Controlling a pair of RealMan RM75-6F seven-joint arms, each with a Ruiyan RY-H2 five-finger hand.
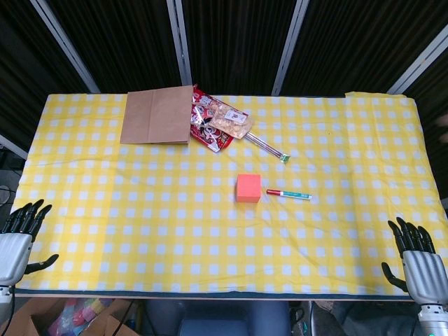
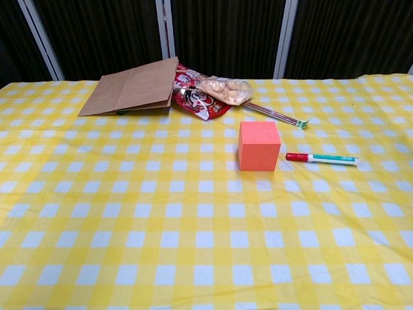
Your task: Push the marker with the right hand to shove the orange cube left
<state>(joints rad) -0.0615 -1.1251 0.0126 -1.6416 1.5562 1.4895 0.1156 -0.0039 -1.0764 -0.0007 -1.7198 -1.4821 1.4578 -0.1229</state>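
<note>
An orange cube sits near the middle of the yellow checked tablecloth. Just to its right lies a marker with a red cap and a white and green barrel, its capped end pointing at the cube with a small gap between them. My right hand hangs open at the front right corner of the table, far from the marker. At the front left edge my left hand is open too. The chest view shows neither hand.
A brown paper bag lies flat at the back left. Beside it are snack packets and a thin wrapped stick. The table's front edge runs between my hands.
</note>
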